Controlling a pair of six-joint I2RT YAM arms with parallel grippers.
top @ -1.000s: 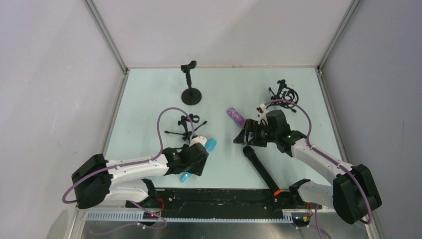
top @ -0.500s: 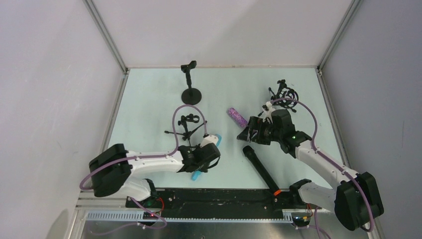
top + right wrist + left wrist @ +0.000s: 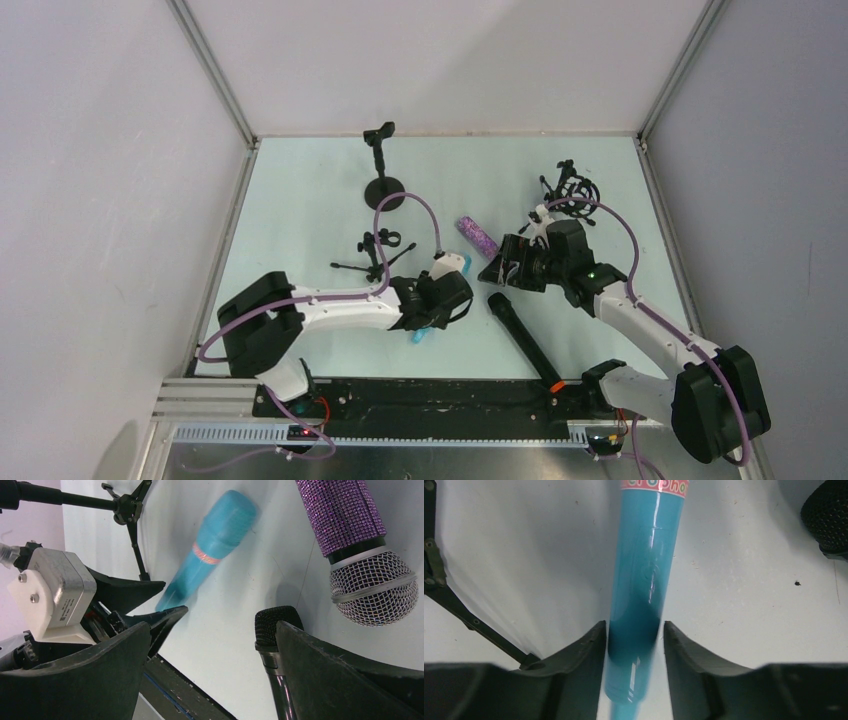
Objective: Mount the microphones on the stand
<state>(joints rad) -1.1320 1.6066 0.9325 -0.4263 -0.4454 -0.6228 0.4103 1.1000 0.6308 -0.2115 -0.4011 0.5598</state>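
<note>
The light blue microphone (image 3: 646, 570) lies on the table between my left gripper's (image 3: 631, 627) fingers. The jaws stand a little apart from it, with a strip of table showing on the right side. Its tail pokes out below the gripper (image 3: 428, 318) in the top view (image 3: 418, 336). It looks blurred in the right wrist view (image 3: 210, 550). My right gripper (image 3: 212, 627) is open and empty, raised over the table (image 3: 497, 270). The purple glittery microphone (image 3: 345, 515) lies just beyond it (image 3: 477, 236). The black microphone (image 3: 525, 340) with the orange ring lies near the front edge, its head (image 3: 272, 625) by my right finger.
A round-base stand (image 3: 384, 190) with a clip on top stands at the back. A small tripod stand (image 3: 372, 255) is left of my left gripper; its leg shows in the left wrist view (image 3: 459, 615). Another tripod stand with a ring mount (image 3: 568, 192) is behind my right gripper.
</note>
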